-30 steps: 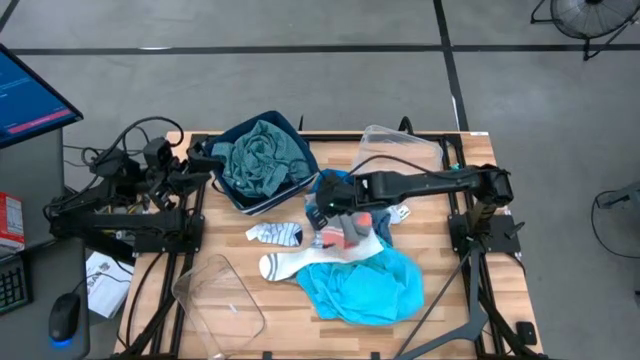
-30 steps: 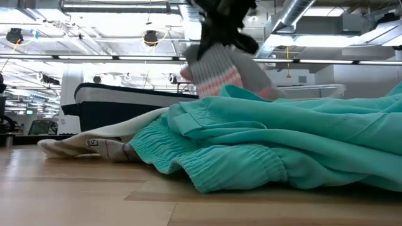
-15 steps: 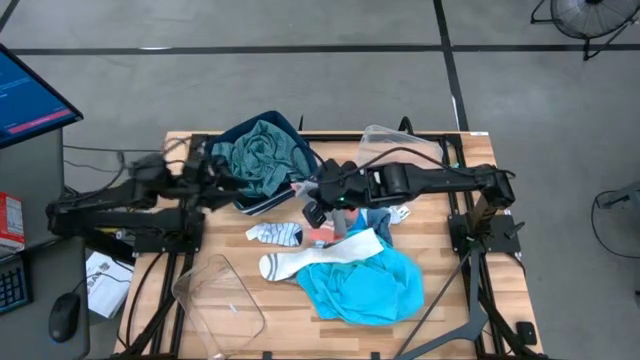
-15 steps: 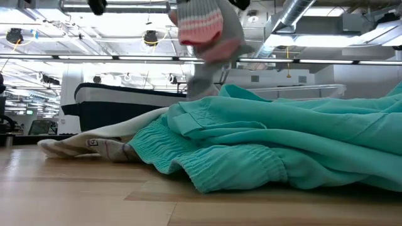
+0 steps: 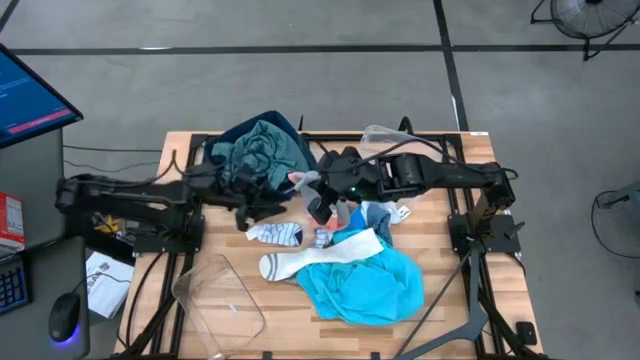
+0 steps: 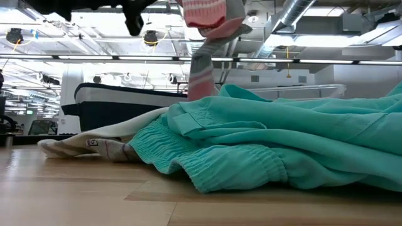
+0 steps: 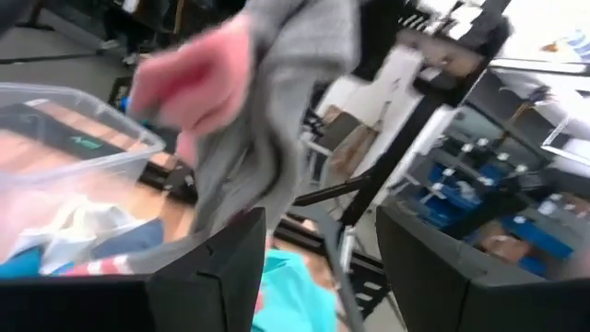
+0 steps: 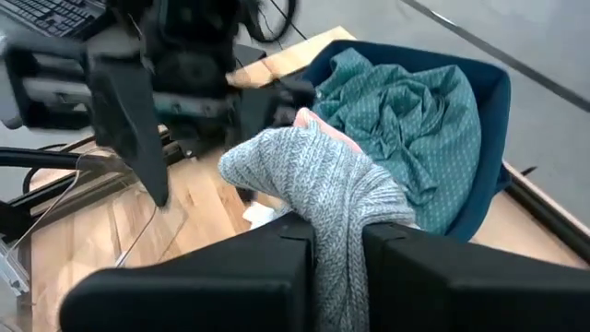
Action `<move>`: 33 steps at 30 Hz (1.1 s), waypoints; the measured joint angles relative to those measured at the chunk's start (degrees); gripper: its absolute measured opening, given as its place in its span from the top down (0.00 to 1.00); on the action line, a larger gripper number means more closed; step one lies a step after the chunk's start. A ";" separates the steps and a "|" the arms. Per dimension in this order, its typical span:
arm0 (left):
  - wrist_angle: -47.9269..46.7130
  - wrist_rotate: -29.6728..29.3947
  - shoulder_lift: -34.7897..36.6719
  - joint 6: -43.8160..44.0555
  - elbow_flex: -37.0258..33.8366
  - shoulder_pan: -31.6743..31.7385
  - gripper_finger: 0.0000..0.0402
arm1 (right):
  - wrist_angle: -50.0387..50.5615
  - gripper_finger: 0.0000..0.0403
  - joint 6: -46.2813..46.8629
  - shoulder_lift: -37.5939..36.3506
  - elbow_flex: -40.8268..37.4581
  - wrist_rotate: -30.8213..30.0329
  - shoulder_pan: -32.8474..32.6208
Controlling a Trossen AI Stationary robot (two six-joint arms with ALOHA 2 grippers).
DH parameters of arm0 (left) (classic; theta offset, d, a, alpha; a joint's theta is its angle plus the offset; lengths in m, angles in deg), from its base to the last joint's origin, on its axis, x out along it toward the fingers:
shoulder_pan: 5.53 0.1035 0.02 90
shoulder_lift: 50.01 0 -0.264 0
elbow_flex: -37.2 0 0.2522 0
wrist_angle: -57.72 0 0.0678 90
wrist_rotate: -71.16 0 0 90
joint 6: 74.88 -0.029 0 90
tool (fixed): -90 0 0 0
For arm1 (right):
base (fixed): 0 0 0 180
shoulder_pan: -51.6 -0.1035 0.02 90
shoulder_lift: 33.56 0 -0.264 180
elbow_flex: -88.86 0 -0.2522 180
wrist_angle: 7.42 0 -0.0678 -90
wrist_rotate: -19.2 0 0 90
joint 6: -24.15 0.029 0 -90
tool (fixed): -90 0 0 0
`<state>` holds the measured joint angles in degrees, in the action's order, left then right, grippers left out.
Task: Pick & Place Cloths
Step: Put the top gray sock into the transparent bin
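The right pincer (image 8: pixel 334 242) is seen closed on a knitted grey-and-coral sock (image 8: pixel 323 175), which is held raised above the wooden slatted table (image 5: pixel 225 245), just beside the dark blue square bin (image 8: pixel 479 101). In the high view the sock (image 5: pixel 322 205) hangs from the right pincer (image 5: pixel 318 200) near the bin's edge, with its lower end trailing down toward the clothes on the table.

The left pincer (image 7: pixel 313 244) is held with its fingers parted and nothing between them; it is reached out close to the hanging sock (image 7: pixel 267 101). In the high view the left pincer (image 5: pixel 262 198) is placed beside the bin, just short of the right pincer.

A teal-green checked shirt (image 5: pixel 258 152) is lying bunched inside the bin (image 5: pixel 285 124). On the table, a white sock (image 5: pixel 315 255) and a striped white sock (image 5: pixel 275 234) are laid beside a crumpled turquoise top (image 5: pixel 365 285). A clear plastic tub (image 5: pixel 220 295) is found at the table's near-left corner.
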<state>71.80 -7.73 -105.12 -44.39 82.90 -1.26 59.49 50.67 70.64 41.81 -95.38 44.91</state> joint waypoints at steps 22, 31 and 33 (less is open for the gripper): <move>6.96 -10.74 -6.19 -10.65 0.09 -1.33 0.52 | -5.72 0.94 -0.09 0.00 0.36 -0.99 3.36; 7.21 -11.53 -9.64 -12.69 0.51 -1.31 0.52 | -7.13 0.93 0.03 0.00 0.36 -0.98 3.49; 7.03 -11.64 -10.83 -12.69 1.26 -1.31 0.53 | -7.05 0.93 0.05 0.00 0.36 -0.98 3.47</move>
<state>78.83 -19.37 -115.95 -57.08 84.16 -2.56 52.44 50.71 70.64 42.17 -96.36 48.38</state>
